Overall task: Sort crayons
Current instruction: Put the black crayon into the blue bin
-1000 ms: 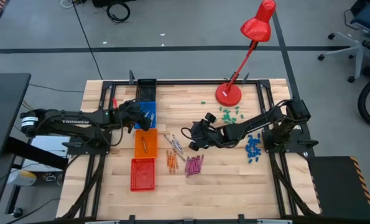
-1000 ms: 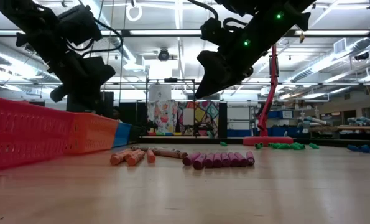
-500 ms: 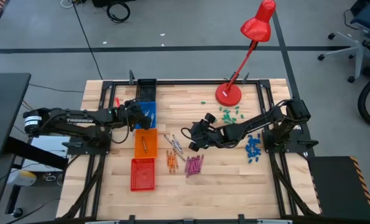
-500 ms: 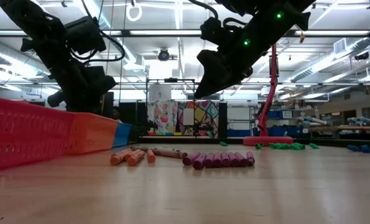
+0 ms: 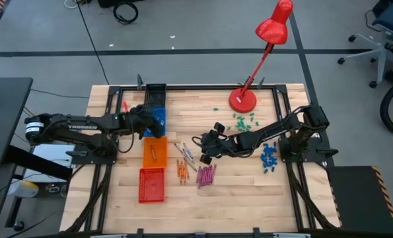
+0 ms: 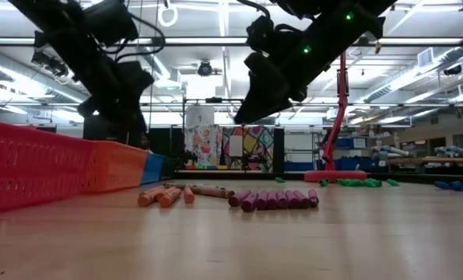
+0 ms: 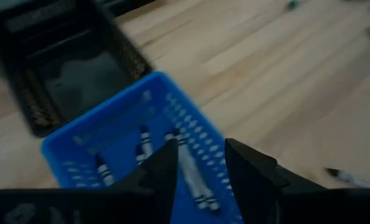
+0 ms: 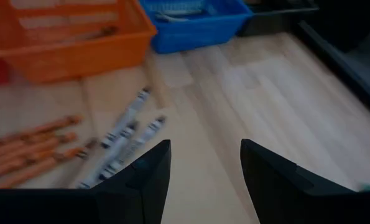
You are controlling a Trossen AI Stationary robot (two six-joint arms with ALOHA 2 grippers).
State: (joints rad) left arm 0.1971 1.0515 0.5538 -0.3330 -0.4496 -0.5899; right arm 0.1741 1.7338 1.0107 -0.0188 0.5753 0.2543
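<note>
- My left gripper (image 5: 145,119), fingers (image 7: 250,171) spread and empty, hangs over the blue basket (image 5: 156,121), where grey crayons (image 7: 194,180) lie inside; a black basket (image 7: 73,74) sits just beyond it.
- My right gripper (image 5: 205,148), fingers parted and empty, hovers above bare wood just beside the loose grey crayons (image 5: 185,153).
- On the table (image 5: 236,192), orange crayons (image 5: 182,171) and magenta crayons (image 5: 206,175) lie in rows beside the orange basket (image 5: 154,152) and red basket (image 5: 151,184).
- A red lamp (image 5: 262,53), green bits (image 5: 244,121) and blue bits (image 5: 269,157) crowd my right arm's side.
- Only the low view shows both grippers well clear of the tabletop; only the overhead shows one crayon in the orange basket.
</note>
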